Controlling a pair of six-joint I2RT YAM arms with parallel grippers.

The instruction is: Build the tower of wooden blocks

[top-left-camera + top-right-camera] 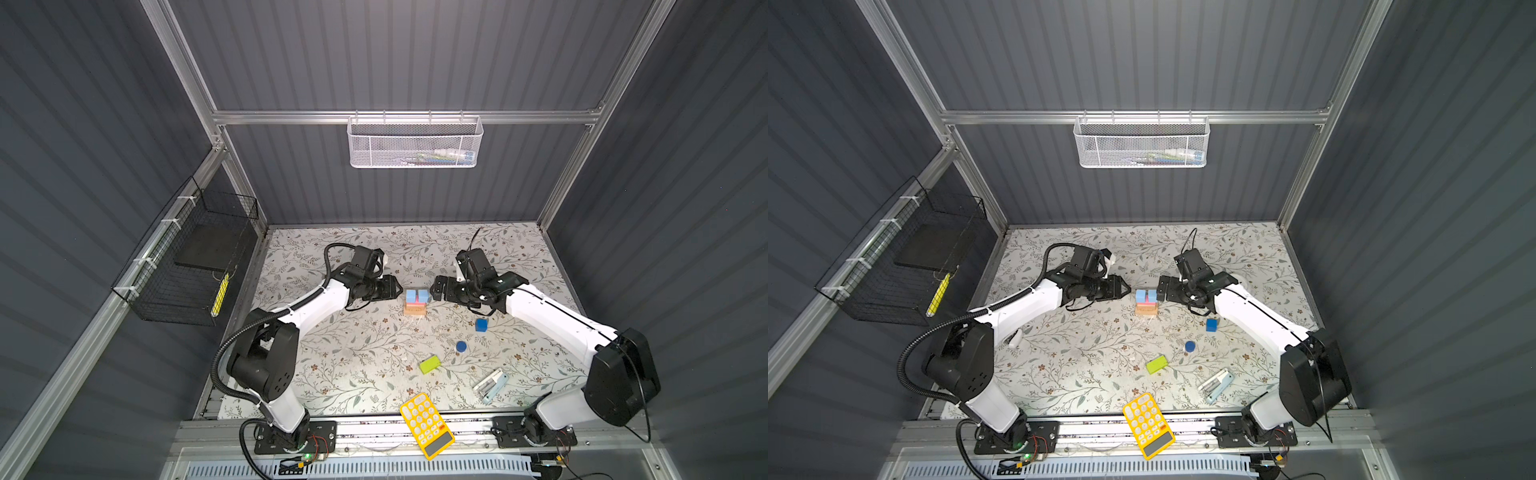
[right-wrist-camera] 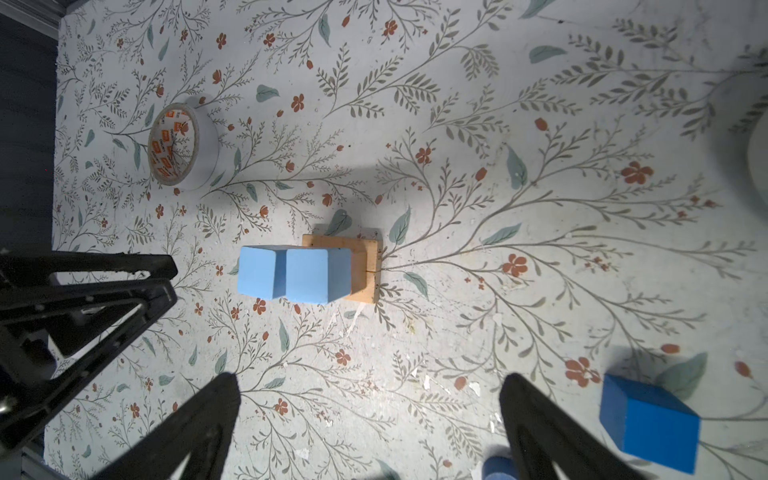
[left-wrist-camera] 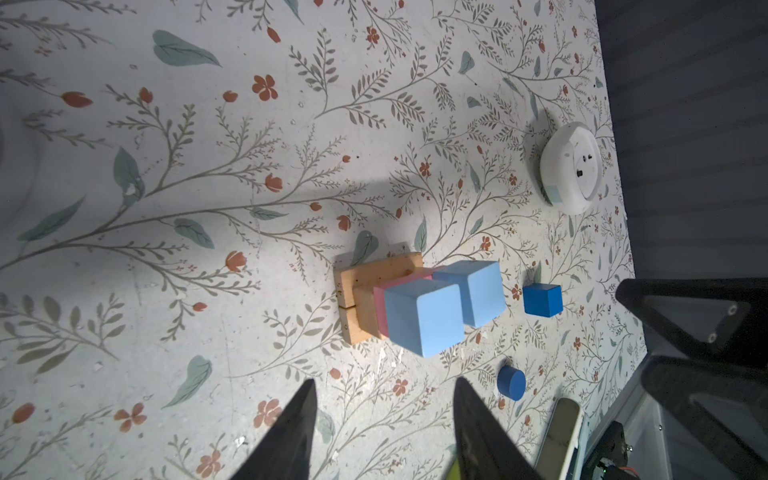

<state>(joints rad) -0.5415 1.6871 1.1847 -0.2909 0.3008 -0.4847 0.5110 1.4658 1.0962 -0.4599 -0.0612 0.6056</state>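
Observation:
The tower point(image 1: 415, 302) stands mid-table: tan bars point(image 3: 374, 270) at the base, a pink bar point(image 3: 399, 283) on them and two light-blue cubes point(image 3: 424, 318) point(image 2: 318, 274) side by side on top. My left gripper point(image 1: 400, 286) point(image 3: 384, 382) hovers just left of it, open and empty. Just right of the tower, my right gripper point(image 1: 433, 289) point(image 2: 370, 384) is wide open and also empty. Three wood blocks lie loose toward the front right: a dark-blue cube point(image 1: 481, 325) point(image 2: 648, 424), a dark-blue cylinder point(image 1: 461, 346) point(image 3: 511, 382) and a lime-green bar point(image 1: 429, 364).
A pale-blue stapler point(image 1: 491, 385) lies front right, and a yellow calculator point(image 1: 427, 424) overhangs the front edge. A tape roll point(image 2: 183, 145) stands behind the left gripper, a white round object point(image 3: 571, 168) behind the right arm. A mesh basket point(image 1: 415, 143) hangs on the back wall.

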